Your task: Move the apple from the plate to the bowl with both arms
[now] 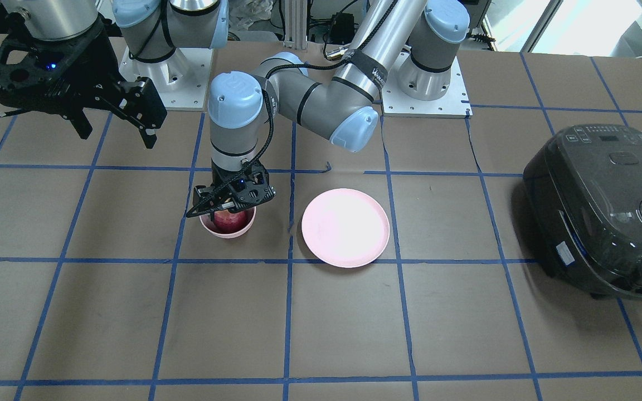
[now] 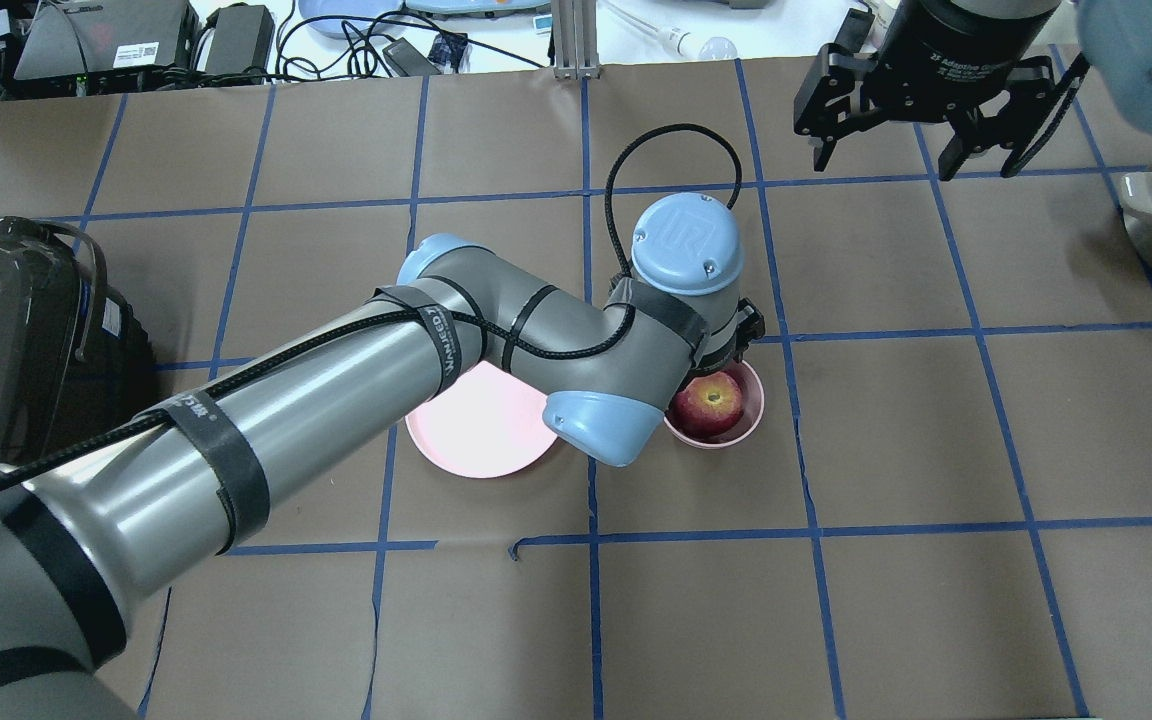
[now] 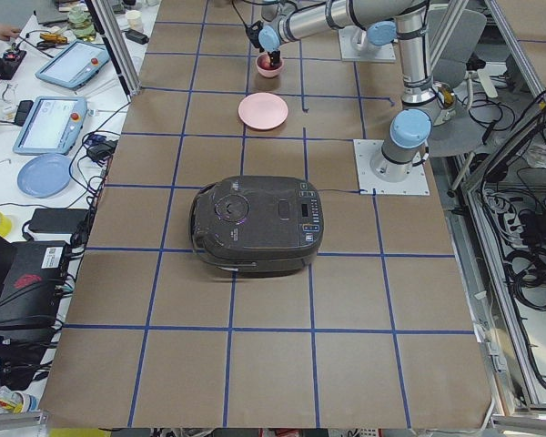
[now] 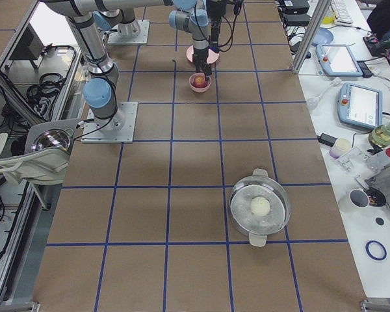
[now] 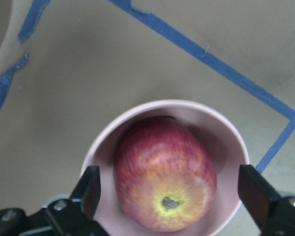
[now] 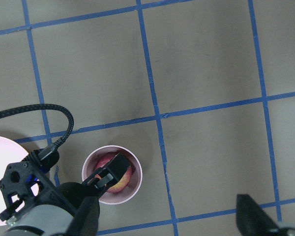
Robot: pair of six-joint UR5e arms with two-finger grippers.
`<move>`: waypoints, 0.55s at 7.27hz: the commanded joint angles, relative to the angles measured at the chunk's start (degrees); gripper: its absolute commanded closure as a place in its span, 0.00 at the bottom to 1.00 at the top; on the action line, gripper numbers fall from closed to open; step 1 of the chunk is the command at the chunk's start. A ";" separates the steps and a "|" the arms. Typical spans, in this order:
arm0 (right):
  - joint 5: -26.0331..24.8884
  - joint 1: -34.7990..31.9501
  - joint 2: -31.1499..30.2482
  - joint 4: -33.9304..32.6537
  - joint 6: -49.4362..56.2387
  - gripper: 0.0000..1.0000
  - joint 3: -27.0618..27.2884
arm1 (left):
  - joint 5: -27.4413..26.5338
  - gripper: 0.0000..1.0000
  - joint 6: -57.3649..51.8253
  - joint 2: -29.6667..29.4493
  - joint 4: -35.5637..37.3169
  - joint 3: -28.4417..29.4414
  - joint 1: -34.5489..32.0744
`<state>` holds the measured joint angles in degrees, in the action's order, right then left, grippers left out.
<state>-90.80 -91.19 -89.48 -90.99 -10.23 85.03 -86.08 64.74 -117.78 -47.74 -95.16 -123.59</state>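
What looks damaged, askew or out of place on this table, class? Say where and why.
Only the blue tape looks damaged: the strip beyond the plate is torn, and its loose end curls off the grid line; the strip between the plate and the bowl is torn too. Otherwise nothing stands out: the apple sits in the bowl, and nothing is spilled.

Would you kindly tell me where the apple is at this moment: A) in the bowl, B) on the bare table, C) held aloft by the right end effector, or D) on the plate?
A: the apple sits inside the bowl, with the left end effector open above it.
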 commanded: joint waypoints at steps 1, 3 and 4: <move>-0.08 0.05 0.01 0.11 0.04 0.00 0.13 | -0.84 0.00 -3.71 3.59 -1.12 -0.98 1.32; -0.08 -0.13 0.01 0.20 -0.05 0.00 0.13 | -2.95 0.00 -22.77 9.46 -1.83 -8.68 10.15; 0.01 -0.21 0.01 0.37 -0.05 0.00 0.13 | -2.87 0.00 -34.21 12.71 -1.92 -10.38 16.73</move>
<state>-90.86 -91.29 -89.47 -90.77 -10.25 85.16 -88.60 44.24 -109.09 -49.48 -102.37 -114.06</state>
